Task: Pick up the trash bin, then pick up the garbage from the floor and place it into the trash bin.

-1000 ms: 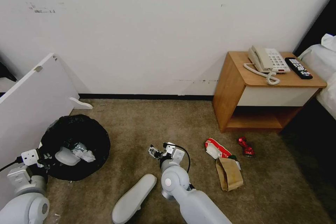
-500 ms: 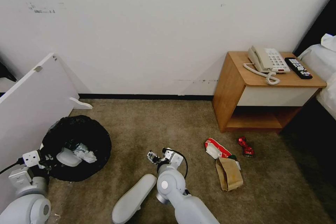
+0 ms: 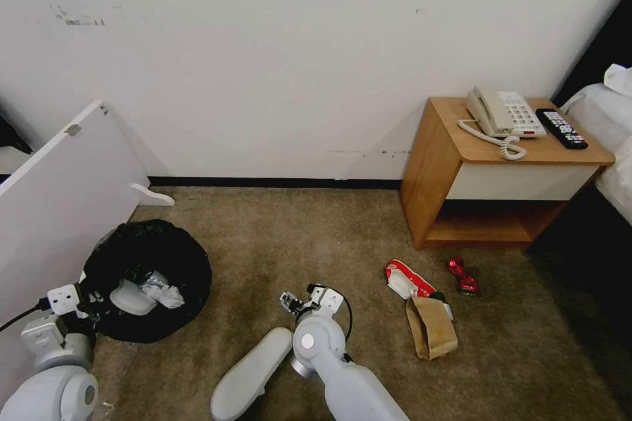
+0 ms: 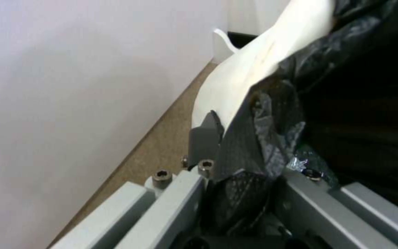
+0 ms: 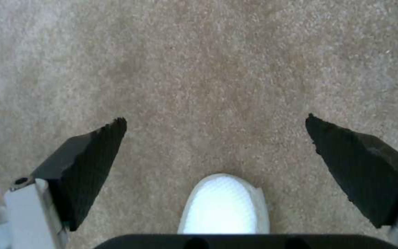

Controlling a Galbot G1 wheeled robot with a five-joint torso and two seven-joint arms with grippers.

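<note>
Left gripper [image 3: 92, 301] clamped on the near rim of the trash bin [image 3: 148, 279], both pads pinching the black liner per the left wrist view; bin sits low at the robot's left, already holding a white slipper [image 3: 131, 297] and crumpled paper [image 3: 161, 293]. Right gripper [image 5: 215, 166] spread wide, pointing down at the carpet [image 3: 316, 237] with the toe of the second slipper [image 3: 252, 371] showing at the middle of the gap in the wrist view. Step in hand, as judged: grasp this slipper. To do it well, centre the fingers across the slipper's narrow width rather than the toe tip, descend until the pads [image 5: 86, 162] straddle the sole, then close firmly since the fabric looks soft and may fold. Paper bag [image 3: 431, 325], red-white packet [image 3: 408, 277] and red can [image 3: 463, 275] lie well apart to the right, by the nightstand [image 3: 447, 164]
</note>
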